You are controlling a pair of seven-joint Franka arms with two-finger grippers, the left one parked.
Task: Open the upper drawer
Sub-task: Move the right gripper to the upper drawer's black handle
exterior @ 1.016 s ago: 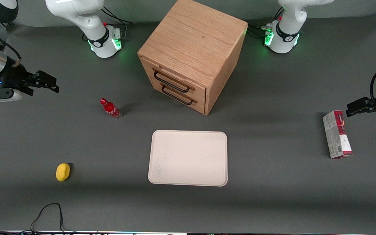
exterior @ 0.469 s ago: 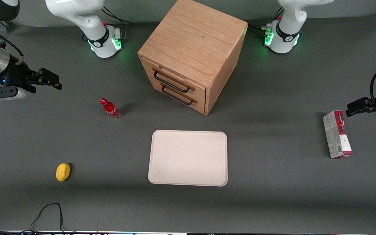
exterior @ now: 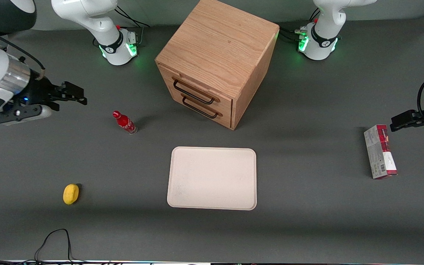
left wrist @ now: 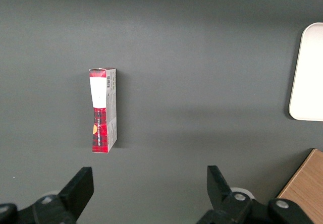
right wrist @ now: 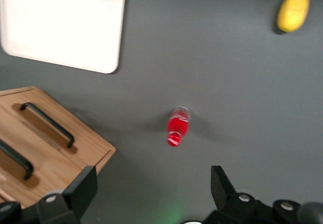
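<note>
The cube-shaped oak cabinet (exterior: 221,48) stands at the table's middle, far from the front camera. Its upper drawer (exterior: 201,89) is shut, and its black bar handle (exterior: 193,92) sits just above the like lower drawer's handle (exterior: 200,108). In the right wrist view the upper handle (right wrist: 15,158) and the lower handle (right wrist: 48,123) both show. My right gripper (exterior: 76,94) hovers open and empty toward the working arm's end of the table, well apart from the cabinet, fingers pointing down. In the right wrist view the gripper (right wrist: 153,178) holds nothing.
A red bottle (exterior: 124,122) stands between the gripper and the cabinet, nearer the front camera; it also shows in the right wrist view (right wrist: 176,125). A cream tray (exterior: 175,198) lies in front of the cabinet. A yellow lemon (exterior: 70,193) and a red-white box (exterior: 380,151) lie farther out.
My right gripper has moved steadily toward the cabinet. The drawers and other objects have not moved.
</note>
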